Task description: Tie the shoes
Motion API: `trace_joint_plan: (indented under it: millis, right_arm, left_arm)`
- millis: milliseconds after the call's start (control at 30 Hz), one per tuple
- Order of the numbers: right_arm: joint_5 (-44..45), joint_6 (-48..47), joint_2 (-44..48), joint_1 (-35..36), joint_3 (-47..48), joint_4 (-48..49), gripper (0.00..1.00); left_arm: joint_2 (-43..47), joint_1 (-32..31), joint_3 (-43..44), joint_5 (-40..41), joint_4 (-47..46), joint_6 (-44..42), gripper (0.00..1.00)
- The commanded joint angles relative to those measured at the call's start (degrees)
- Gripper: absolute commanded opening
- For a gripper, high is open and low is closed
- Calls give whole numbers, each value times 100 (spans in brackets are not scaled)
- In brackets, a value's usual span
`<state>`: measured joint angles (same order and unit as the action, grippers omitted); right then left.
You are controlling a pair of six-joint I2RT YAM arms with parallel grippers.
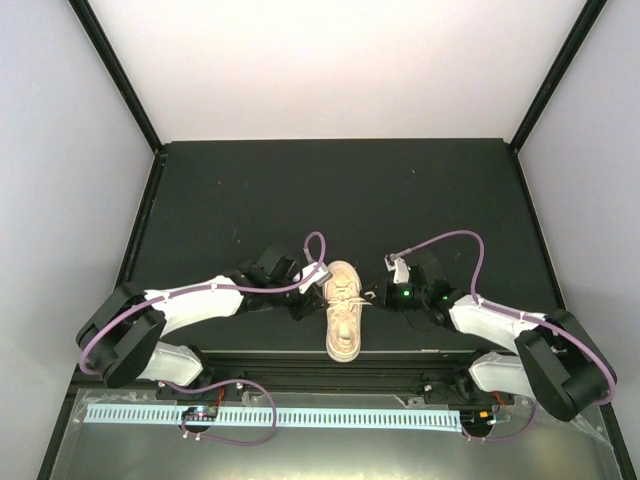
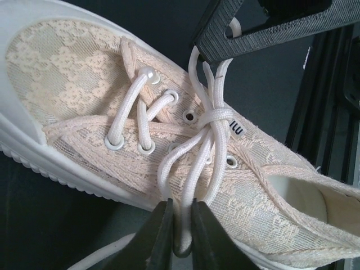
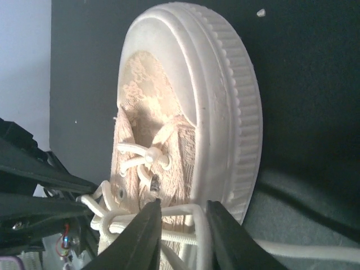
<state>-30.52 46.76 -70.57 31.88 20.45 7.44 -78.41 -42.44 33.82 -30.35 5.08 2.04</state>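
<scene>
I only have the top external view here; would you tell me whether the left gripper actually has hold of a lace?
Observer: Yes. In the left wrist view, the left gripper is pinched on a lace loop hanging off the side of the sneaker.
Operator: Thank you. How does the right gripper stand?
Observer: Its own wrist view shows the right gripper straddling a lace strand, with the jaws apart rather than clamped.
Operator: Is any knot visible?
Observer: Yes, a tight wrap sits at mid-sneaker, with strands running from it towards both grippers.
</scene>
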Motion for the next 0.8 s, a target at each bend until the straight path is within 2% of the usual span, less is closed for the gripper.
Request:
trace_joint_plan:
  millis: [0,67,267,633,767]
  right_arm:
    - [64,-10,99,37,47,-57,21]
    - [113,-19,118,30,55,-103,14]
    - [454,-31,285,29,107,-382,2]
    - [1074,2,548,18,-82,-768,2]
    - [1177,17,677,20,-211,-850,2]
  left_arm:
    - [-58,7,83,48,-211,-31,7]
    - [-47,8,81,60,-222,-9,2]
    - [68,7,-10,304,-247,119,2]
    - [464,29,-394,1098,-113,644,2]
    - [921,57,-649,1258,-134,893,2]
